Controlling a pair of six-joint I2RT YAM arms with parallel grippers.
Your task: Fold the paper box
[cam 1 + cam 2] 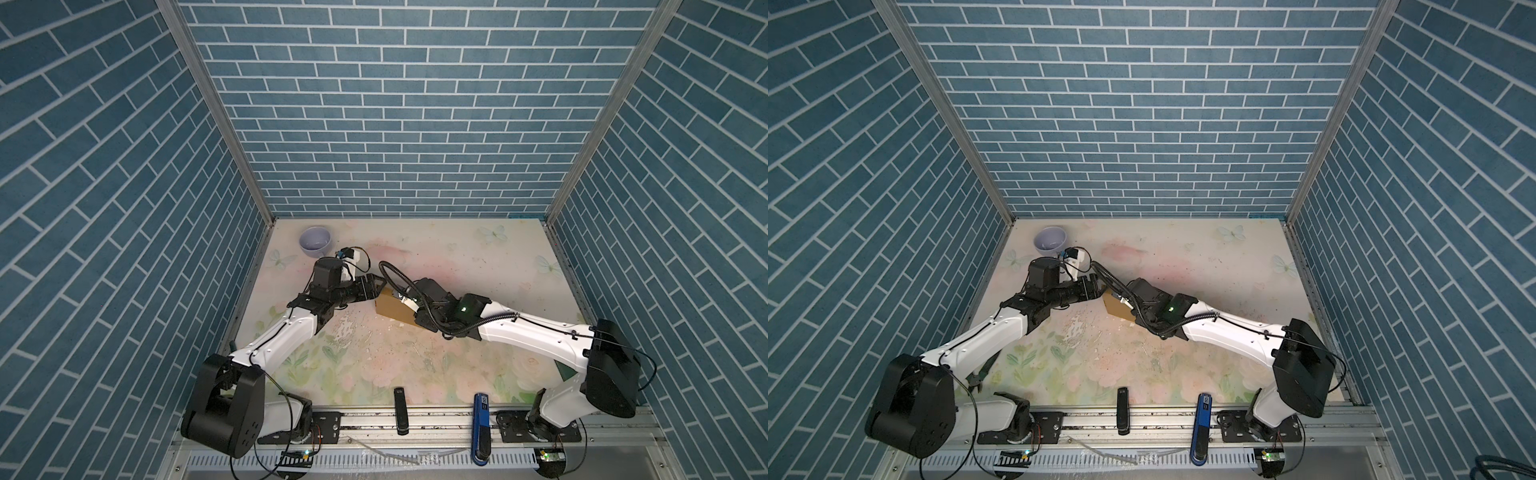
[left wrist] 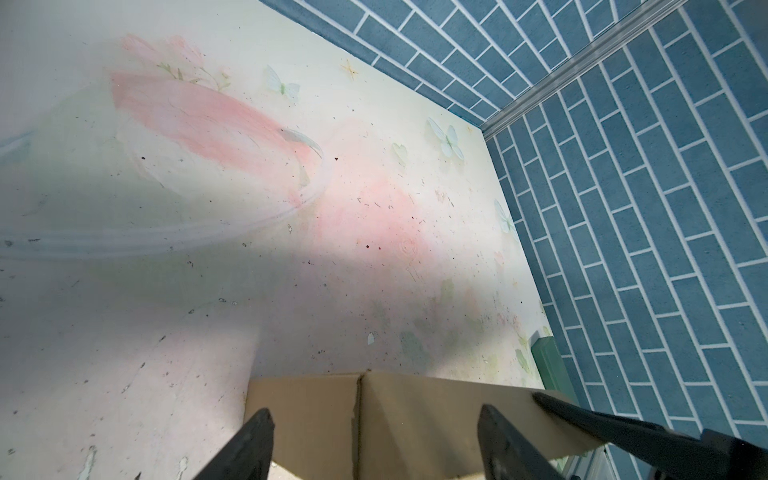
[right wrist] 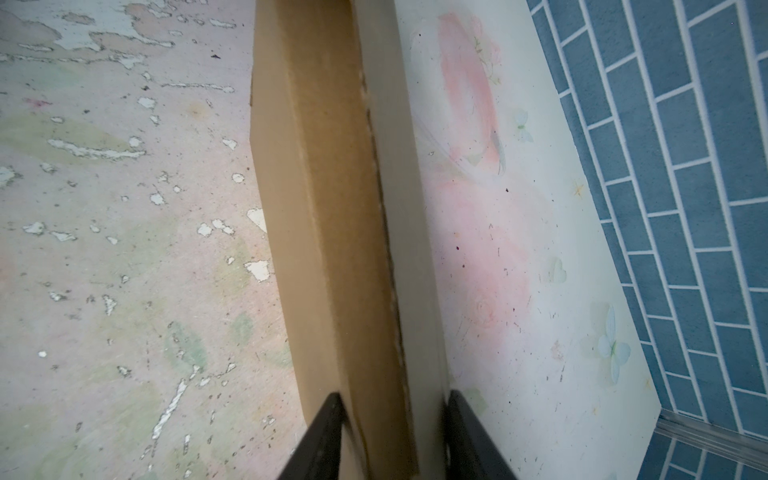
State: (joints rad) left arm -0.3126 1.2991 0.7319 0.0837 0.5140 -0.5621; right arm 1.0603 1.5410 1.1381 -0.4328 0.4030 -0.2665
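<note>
The paper box [image 1: 390, 311] [image 1: 1116, 308] is a closed tan cardboard mailer, held near the middle of the table. My right gripper [image 3: 395, 399] [image 1: 406, 302] is shut on its narrow side, and the box [image 3: 328, 199] stretches away between the two black fingers. My left gripper [image 2: 375, 415] [image 1: 373, 286] is open at the box's left end. Its fingertips [image 2: 262, 419] stand wide apart over a creased cardboard face [image 2: 307, 411] without pinching it. Both arms hide much of the box in both top views.
A lavender bowl [image 1: 316, 242] [image 1: 1050, 240] stands at the table's back left, close behind the left wrist. A black bar [image 1: 400, 409] and a blue bar [image 1: 482, 419] lie over the front rail. Blue brick walls close in three sides.
</note>
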